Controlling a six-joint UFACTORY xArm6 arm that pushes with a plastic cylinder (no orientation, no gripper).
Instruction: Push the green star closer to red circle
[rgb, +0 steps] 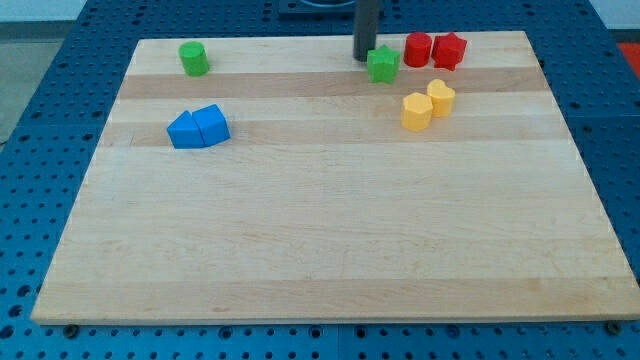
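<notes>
Two yellow blocks (427, 104) sit below; my tip (364, 57) touches green star (383, 65), red circle (417, 49) just beside

Eight blocks on one wooden board (320, 250): two green, a star (383, 65) and a cylinder (193, 58); two red (417, 49) (449, 50); two yellow (417, 111) (441, 97); two blue (185, 131) (212, 124); one rod tip (363, 57).

my tip (364, 57) stands upright, its dark rod rising out the view's top.
</notes>
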